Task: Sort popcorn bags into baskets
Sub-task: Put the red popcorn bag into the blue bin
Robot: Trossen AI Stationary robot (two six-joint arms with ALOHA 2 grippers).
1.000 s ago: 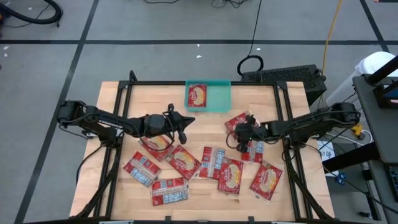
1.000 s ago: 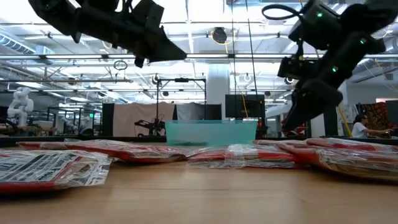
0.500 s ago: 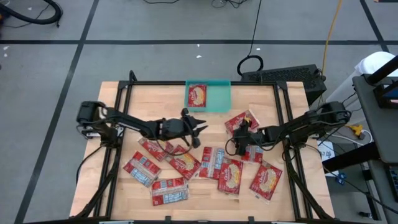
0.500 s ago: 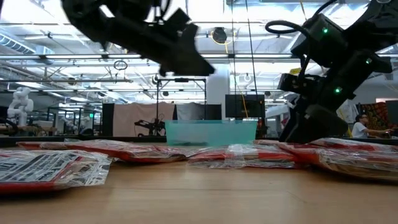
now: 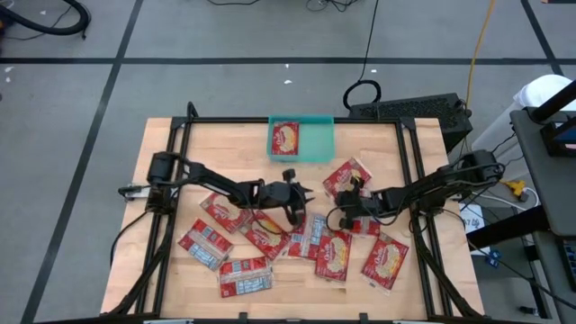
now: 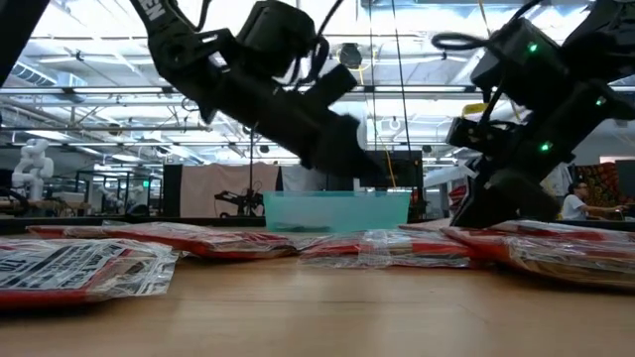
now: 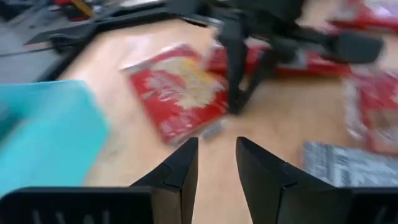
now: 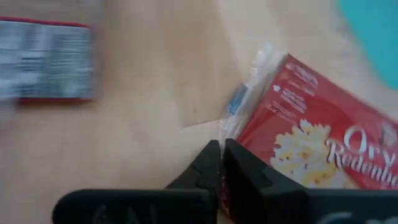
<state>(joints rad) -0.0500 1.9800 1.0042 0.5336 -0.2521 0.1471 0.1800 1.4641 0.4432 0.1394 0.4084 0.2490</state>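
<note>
The teal basket (image 5: pixel 317 140) stands at the table's far edge with one red popcorn bag (image 5: pixel 285 139) lying flat in it. Several more popcorn bags lie flat across the table's middle and near side, some with their grey backs up (image 5: pixel 245 276). My right gripper (image 8: pixel 221 152) is shut at the near edge of the red bag (image 5: pixel 346 177) right of centre. My left gripper (image 7: pixel 216 163) hovers open above the bare wood near the table's middle (image 5: pixel 302 193), left of that bag, with nothing between its fingers. My right gripper has its shut fingertips on the bag's clear sealed edge (image 8: pixel 229 127), at the side nearest the table's front. The fingers slant down from the table's right side. The bag lies flat on the wood. The fingertips themselves hide how much of the edge sits between them.
A grey-backed bag (image 5: pixel 309 232) and red bags (image 5: pixel 333 255) (image 5: pixel 385 261) lie just near of both grippers. Further bags (image 5: pixel 225 211) (image 5: pixel 205 243) lie under the left arm. Black frame rails (image 5: pixel 171 180) run along the table's left and right sides.
My left gripper has swept toward the table's right edge and a little toward the near edge, coming lower over the middle of the table. My right gripper has come down onto the table at the red bag's near edge. The bags lie where they were.
</note>
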